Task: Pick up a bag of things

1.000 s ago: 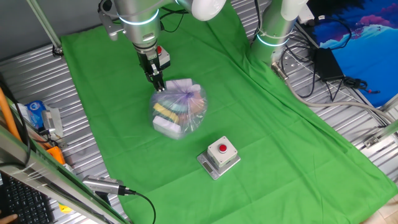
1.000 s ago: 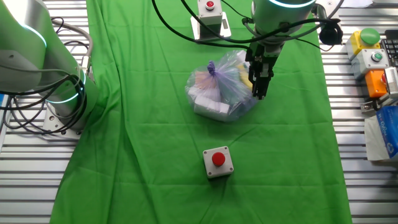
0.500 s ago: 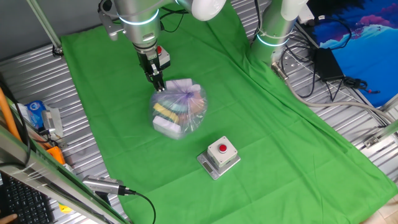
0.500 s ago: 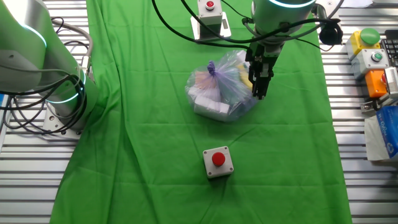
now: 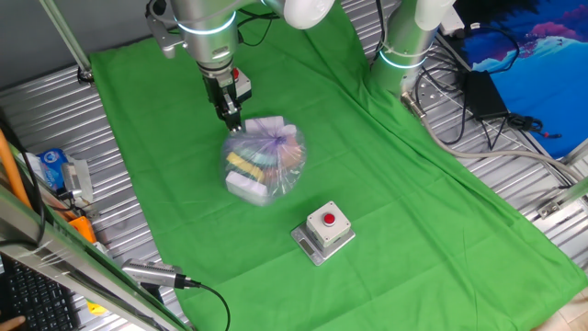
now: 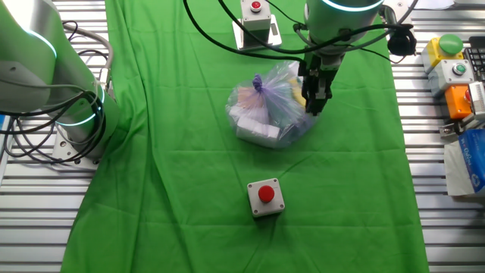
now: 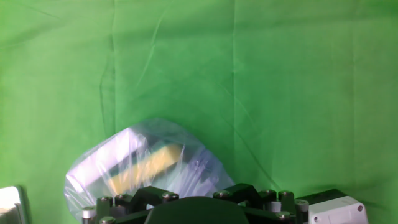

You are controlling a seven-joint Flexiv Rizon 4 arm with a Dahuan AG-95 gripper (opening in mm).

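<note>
Seen from one fixed view: gripper (image 5: 232, 120) pointing down at the far-left edge of the bag of things (image 5: 264, 159), which sits on the green cloth (image 5: 386, 184) over the table (image 5: 55, 110), roughly mid-cloth. Jaws a little over half open, tips in line with the bag's plastic; whether pinching the film, merely touching it or clear of it, cannot tell. Purple knot on top of the bag, yellow and white items showing through. Near the bag, towards the front, a grey box with a red button (image 5: 324, 232); behind the gripper, a second such box, mostly hidden. From the other fixed view: gripper (image 6: 313, 105) at the right side of the bag of things (image 6: 270, 106), fingers overlapping the plastic there, gap between them not readable. Grey box with red button (image 6: 265, 198) well apart on the near side, second button box (image 6: 256, 20) at the far edge of the cloth. From the hand view: only the dark gripper body along the bottom edge, fingertips out of frame; bag of things (image 7: 140, 165) at lower left, tilted, a yellow strip visible through the film, green cloth (image 7: 280, 81) filling most of the rest.
</note>
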